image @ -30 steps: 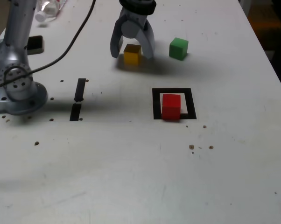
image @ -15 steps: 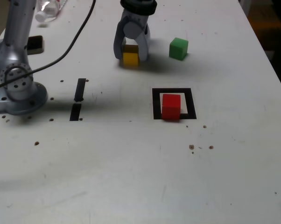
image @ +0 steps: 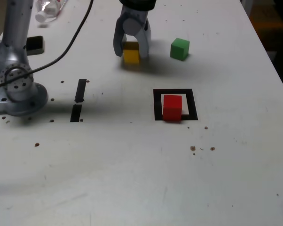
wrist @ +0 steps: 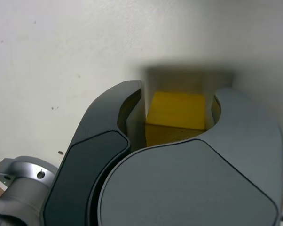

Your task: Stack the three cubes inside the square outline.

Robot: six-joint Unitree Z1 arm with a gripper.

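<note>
The yellow cube (image: 131,55) looks small, stiff and light, with flat smooth faces, so it is judged best taken by two opposite side faces near mid-height, where a slanted hold could let it slip or twist. It is clamped that way between the fingers (wrist: 132,106) of the gripper (image: 130,47), low over the white surface (image: 132,165). From it, the green cube (image: 180,49) is seen near on the exterior view's right, and the red cube (image: 172,107) nearer the camera, inside the outline (image: 157,104).

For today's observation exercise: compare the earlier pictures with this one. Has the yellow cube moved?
Yes, slightly. The yellow cube sits a little higher in the exterior view against the still green cube, with the gripper shut on it.
</note>
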